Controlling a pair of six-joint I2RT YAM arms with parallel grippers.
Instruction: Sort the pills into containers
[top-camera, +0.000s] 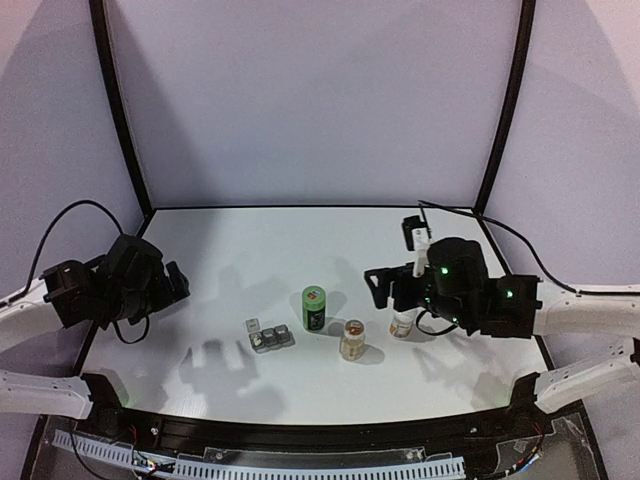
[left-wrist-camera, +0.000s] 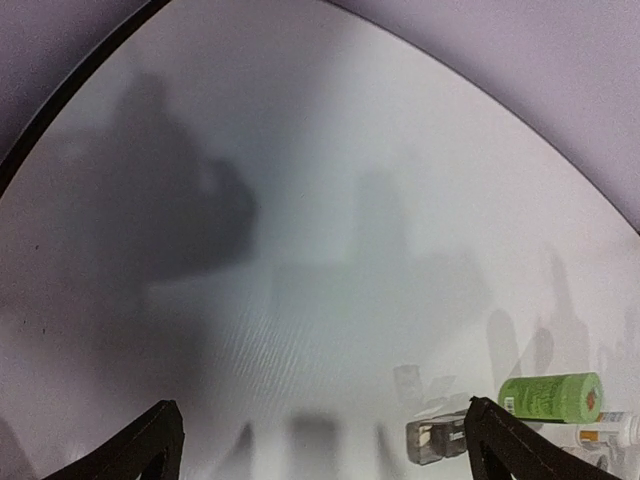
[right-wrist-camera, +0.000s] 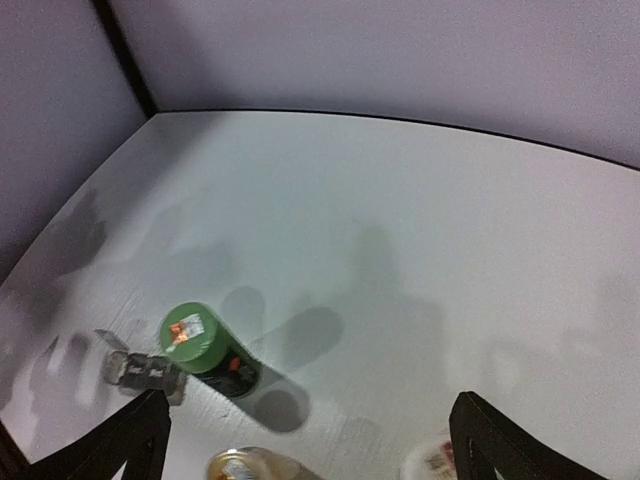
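both end effectors wide open, nothing held. left end effector (left-wrist-camera: 320, 452) hangs out over bare surface (top-camera: 220, 240) on the left, well apart from everything. right end effector (right-wrist-camera: 310, 445) hovers just above the white bottle (top-camera: 402, 324), which it partly hides in the top view.

the pill box (top-camera: 270, 336) lies front-centre, just left of the green bottle (top-camera: 314, 308). the amber jar (top-camera: 352, 340) is just right of that bottle. no loose pills visible, presumably all bottled. one lid of the box may be up, can't confirm.

risks as i see them:
- the cluster is tight. jaws this wide coming down on one bottle could clip its neighbour and tip it, and the green bottle is tall and upright.
- the pill box looks small and light. a nudge from a finger or a falling bottle would likely slide it or spin it, and then the pour misses its compartment.
- compartments sit side by side, so a tilted bottle could drop pills in the wrong one or scatter them on the surface.
- caps look to be on. twisting one off needs both arms on one bottle, so there's arm-to-arm contact risk at centre.
- the white bottle is at the frame edge in the right wrist view, so alignment there is poor.
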